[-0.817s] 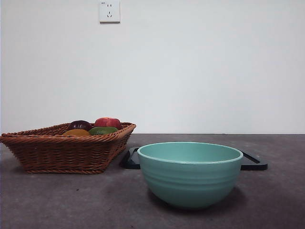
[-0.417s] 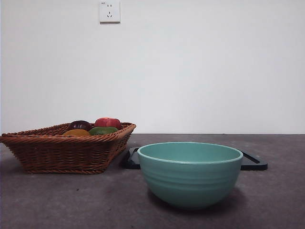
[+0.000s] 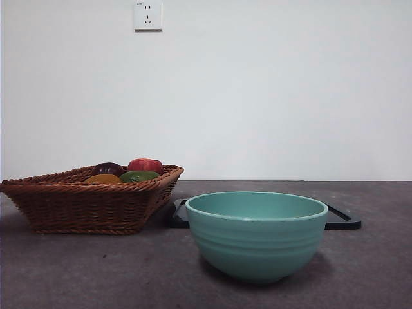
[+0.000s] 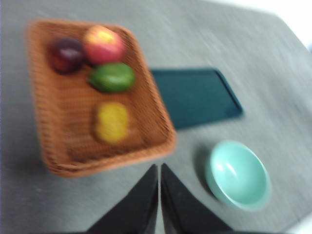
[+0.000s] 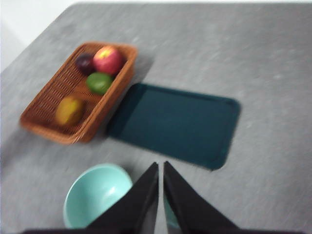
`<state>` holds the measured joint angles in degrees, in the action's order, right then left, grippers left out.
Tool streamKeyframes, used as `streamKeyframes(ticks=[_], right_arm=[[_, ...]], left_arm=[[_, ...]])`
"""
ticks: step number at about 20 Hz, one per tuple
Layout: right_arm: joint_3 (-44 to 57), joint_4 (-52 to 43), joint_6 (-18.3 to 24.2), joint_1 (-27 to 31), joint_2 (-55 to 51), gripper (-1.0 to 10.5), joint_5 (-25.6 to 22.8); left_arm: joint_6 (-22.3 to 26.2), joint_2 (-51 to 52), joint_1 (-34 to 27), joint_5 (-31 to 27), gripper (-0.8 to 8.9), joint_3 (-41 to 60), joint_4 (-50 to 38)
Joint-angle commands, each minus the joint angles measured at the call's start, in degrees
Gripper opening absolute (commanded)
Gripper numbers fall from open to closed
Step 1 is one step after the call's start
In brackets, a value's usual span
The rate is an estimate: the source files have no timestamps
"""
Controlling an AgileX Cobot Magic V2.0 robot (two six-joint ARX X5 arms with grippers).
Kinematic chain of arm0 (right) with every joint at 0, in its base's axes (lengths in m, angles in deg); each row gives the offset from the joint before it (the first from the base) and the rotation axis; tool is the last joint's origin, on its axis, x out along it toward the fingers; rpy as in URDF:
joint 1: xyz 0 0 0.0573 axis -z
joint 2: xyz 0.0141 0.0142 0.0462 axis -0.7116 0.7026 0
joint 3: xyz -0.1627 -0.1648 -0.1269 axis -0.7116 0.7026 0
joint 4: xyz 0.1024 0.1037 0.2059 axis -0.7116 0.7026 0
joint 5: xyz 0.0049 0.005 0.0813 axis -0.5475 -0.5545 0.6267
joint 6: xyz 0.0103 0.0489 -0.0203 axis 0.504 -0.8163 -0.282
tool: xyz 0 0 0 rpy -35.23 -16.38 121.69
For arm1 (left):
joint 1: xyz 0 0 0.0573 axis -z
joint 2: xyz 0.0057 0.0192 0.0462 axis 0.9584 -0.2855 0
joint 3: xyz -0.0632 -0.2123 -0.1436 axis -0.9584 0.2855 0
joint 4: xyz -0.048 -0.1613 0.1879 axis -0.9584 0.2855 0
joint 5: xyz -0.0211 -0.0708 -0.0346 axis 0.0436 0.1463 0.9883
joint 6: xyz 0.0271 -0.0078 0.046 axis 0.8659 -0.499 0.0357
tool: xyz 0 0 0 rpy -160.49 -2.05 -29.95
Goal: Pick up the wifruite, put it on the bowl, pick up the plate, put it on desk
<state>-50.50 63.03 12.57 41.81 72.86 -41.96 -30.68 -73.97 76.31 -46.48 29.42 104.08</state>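
The orange-yellow wifruite [image 3: 103,179] lies in a brown wicker basket [image 3: 84,207] at the left, with a dark purple, a red and a green fruit. It also shows in the left wrist view [image 4: 112,122] and the right wrist view [image 5: 69,110]. The empty teal bowl [image 3: 257,238] stands on the grey desk [image 3: 96,270] in front of a flat dark teal plate [image 3: 341,221]. My left gripper [image 4: 159,168] is shut and empty, high above the desk near the basket's edge. My right gripper [image 5: 161,165] is shut and empty, high above the bowl [image 5: 97,192] and plate [image 5: 175,122]. Neither shows in the front view.
The basket [image 4: 97,163] lies beside the plate [image 4: 195,95], and the bowl [image 4: 239,174] stands apart from both. A white wall with a socket [image 3: 148,15] closes the back. Bare desk lies right of the plate [image 5: 273,73].
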Motion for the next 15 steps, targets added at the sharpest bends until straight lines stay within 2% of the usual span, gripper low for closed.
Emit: streamKeyframes(ticks=[1,5,8,10,13,15], right_arm=[[-2.12,3.98,3.08,-2.84,1.77,0.1,0.24],[-2.23,8.22,3.87,-8.74,1.9,0.1,0.17],[-2.21,8.37,3.8,-10.71,1.86,0.1,0.17],[-2.21,8.35,3.54,-10.95,1.88,0.5,0.17],[-2.23,8.35,3.32,-10.95,1.86,3.6,0.17],[-2.23,8.35,3.3,-10.95,1.86,4.0,0.17]], left_arm=[[2.99,-1.97,2.32,0.31,0.09,-4.13,3.56],[3.5,-2.36,5.05,0.31,0.09,-5.42,7.13],[3.45,-2.36,5.44,0.28,0.24,-5.42,7.32],[3.34,-2.36,5.44,0.31,1.22,-5.42,7.37],[3.23,-2.36,5.44,0.31,3.87,-5.42,7.41],[3.17,-2.36,5.44,0.31,4.63,-5.42,7.37]])
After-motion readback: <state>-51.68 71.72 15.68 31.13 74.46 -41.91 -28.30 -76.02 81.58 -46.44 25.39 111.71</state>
